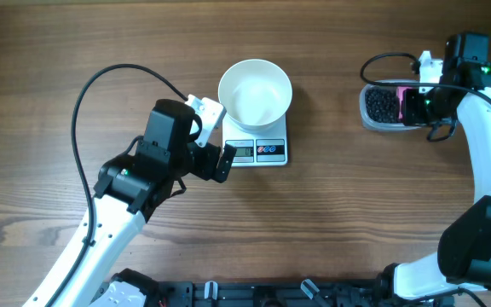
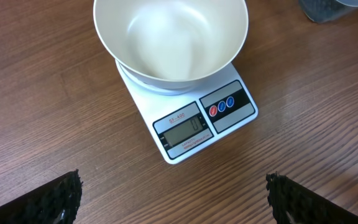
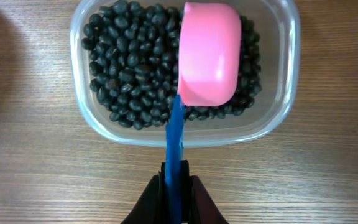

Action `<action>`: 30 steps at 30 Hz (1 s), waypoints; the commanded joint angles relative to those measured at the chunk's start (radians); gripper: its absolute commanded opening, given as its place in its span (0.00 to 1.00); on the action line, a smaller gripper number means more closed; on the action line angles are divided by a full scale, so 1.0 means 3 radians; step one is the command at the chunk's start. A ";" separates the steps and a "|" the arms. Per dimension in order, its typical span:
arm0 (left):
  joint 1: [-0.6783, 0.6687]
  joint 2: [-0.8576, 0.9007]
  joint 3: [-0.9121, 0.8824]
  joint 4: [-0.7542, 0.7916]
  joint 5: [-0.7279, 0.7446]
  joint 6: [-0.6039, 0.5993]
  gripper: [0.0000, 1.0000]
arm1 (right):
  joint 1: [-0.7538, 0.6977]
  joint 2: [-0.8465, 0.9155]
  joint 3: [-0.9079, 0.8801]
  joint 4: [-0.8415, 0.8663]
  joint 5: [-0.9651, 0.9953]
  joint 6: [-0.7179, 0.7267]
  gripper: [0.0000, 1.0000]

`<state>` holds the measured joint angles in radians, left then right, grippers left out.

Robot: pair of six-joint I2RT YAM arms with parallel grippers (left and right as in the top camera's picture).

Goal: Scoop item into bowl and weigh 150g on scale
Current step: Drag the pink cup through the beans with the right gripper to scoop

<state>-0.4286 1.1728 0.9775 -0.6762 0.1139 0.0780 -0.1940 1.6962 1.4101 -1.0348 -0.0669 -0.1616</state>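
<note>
The white bowl [image 1: 255, 92] [image 2: 170, 38] stands empty on the white scale [image 1: 259, 151] [image 2: 194, 123], whose grey display faces me. My left gripper [image 1: 220, 145] [image 2: 173, 199] hovers open just left of the scale, nothing between its fingertips [image 2: 61, 196]. At the far right the item, a heap of small black pellets [image 1: 382, 106] [image 3: 135, 68], lies in a clear plastic tub [image 3: 284, 81]. My right gripper [image 1: 416, 104] [image 3: 176, 186] is shut on the blue handle of a pink scoop [image 3: 208, 53], which hangs mouth-down over the pellets.
The wooden table [image 1: 75, 51] stretches bare to the left and front. A black cable [image 1: 109, 81] loops over the left arm. Another cable [image 1: 382, 64] curves round the tub by the right arm.
</note>
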 commanded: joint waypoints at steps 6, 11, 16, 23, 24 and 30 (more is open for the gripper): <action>0.0018 0.0018 0.0058 0.0010 0.0004 0.0065 1.00 | -0.0231 0.0056 -0.0055 -0.0108 -0.0458 0.0009 0.04; 0.0018 0.0018 0.0058 0.0010 0.0004 0.0065 1.00 | -0.0411 0.0056 -0.0055 -0.0167 -0.1063 -0.0278 0.04; 0.0018 0.0018 0.0058 0.0010 0.0004 0.0065 1.00 | -0.0449 0.0056 -0.0055 -0.0277 -0.1052 -0.0422 0.04; 0.0018 0.0018 0.0058 0.0010 0.0005 0.0066 1.00 | -0.0449 0.0056 -0.0058 -0.0217 -0.1082 -0.0412 0.04; 0.0018 0.0018 0.0058 0.0009 0.0004 0.0065 1.00 | -0.0449 0.0056 -0.0058 -0.0209 -0.1102 -0.0411 0.04; 0.0018 0.0018 0.0058 0.0010 0.0004 0.0066 1.00 | -0.0450 0.0057 -0.0071 -0.0159 -0.1127 -0.0415 0.04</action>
<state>-0.4290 1.1728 0.9775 -0.6762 0.1139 0.0780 -0.3359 1.6962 1.4086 -1.0950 -0.3325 -0.2604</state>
